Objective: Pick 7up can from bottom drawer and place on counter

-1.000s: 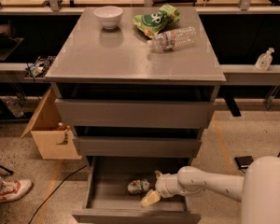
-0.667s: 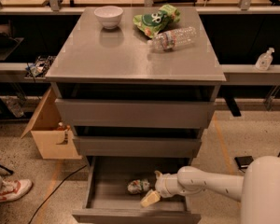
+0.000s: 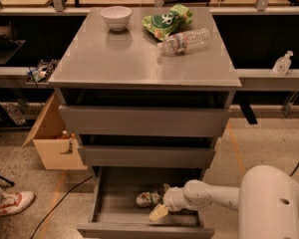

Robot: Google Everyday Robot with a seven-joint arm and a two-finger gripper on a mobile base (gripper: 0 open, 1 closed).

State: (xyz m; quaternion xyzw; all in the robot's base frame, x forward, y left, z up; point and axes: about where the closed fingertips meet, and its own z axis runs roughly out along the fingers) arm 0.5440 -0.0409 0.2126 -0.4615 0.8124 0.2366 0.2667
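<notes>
The bottom drawer (image 3: pixel 114 210) is pulled out, showing its bare grey floor. The 7up can (image 3: pixel 147 199) lies on its side in the middle of that floor, white and green. My gripper (image 3: pixel 161 201) reaches into the drawer from the right on a white arm, right beside the can's right end. It is open, with one pale fingertip (image 3: pixel 158 213) in front of the can and the other behind it. The counter (image 3: pixel 139 59) is the grey cabinet top above the drawers.
On the counter stand a white bowl (image 3: pixel 115 17), a green snack bag (image 3: pixel 167 21) and a lying clear water bottle (image 3: pixel 185 41). Two shut drawers (image 3: pixel 144 121) sit above the open one. A cardboard box (image 3: pixel 52 141) and a shoe (image 3: pixel 10 204) are at the left.
</notes>
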